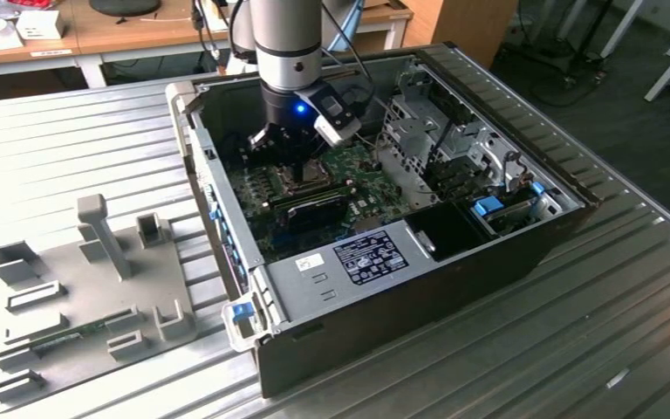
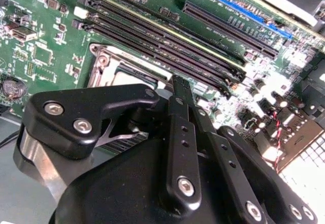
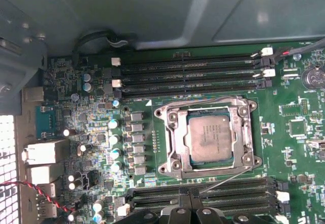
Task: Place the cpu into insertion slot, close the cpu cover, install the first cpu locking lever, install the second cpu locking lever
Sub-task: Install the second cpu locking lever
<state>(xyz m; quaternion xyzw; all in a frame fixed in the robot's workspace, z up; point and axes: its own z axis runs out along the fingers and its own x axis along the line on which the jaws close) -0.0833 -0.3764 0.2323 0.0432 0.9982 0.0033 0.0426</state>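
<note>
My tool (image 1: 292, 150) hangs over the slot (image 3: 208, 135), grip state unclear; cpu (image 3: 210, 140) seated, cover (image 3: 175, 135) down around it.

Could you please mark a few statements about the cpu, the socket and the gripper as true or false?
1. The cpu lies inside the insertion slot. True.
2. The gripper hangs outside the computer case. False: it reaches down into the open case, above the green board.
3. The cpu's grey metal top shows through the window of the cpu cover. True.
4. The long black memory slots hold memory sticks. False: they look empty in both wrist views.
5. The grey fixture tray sits inside the case. False: it lies on the metal table, at the exterior view's left of the case.
</note>
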